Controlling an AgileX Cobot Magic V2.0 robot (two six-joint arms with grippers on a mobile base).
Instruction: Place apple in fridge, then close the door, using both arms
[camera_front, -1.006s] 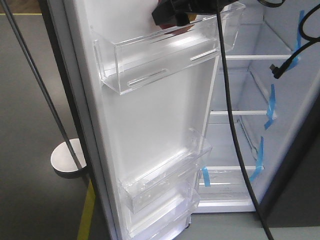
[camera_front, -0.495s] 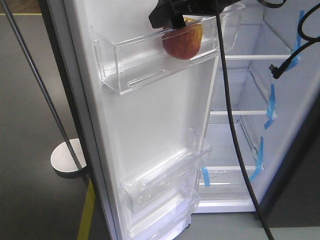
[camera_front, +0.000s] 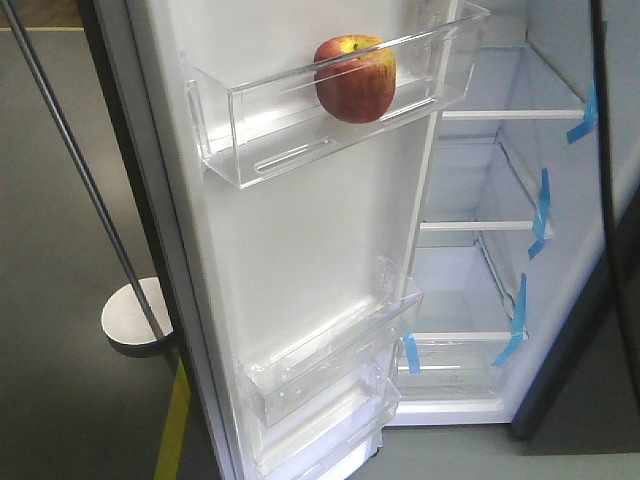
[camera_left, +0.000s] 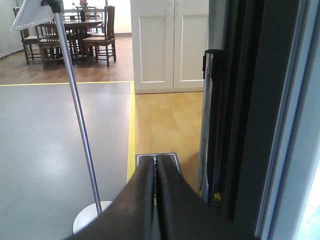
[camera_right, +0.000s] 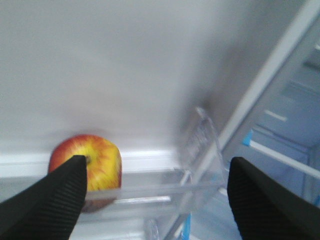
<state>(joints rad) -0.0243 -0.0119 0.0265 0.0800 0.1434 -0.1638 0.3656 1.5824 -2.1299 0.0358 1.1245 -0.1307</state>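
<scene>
**Set down in the top door bin (camera_front: 250, 140); closing not yet done**

Shows the apple (camera_front: 355, 78) sitting inside that bin, dimple up, toward the bin end nearer the fridge (camera_front: 500, 170) shelves. Probably put there because the clear front wall of the bin stops a round fruit from rolling off when the door (camera_front: 300, 260) swings.

Above the bin, finds the right gripper (camera_right: 157, 197) spread wide and grasping nothing. Looks down on the apple past its two fingers and, as far as can be told, touches nothing.

On the other side of the door from the bin, beside the dark outer face, finds the left gripper (camera_left: 154, 162) pinched flat together with nothing between. Likely kept so, as one blunt wedge, for pushing the door.

Better to push gently, so as not to jolt the apple against the bin wall.
</scene>
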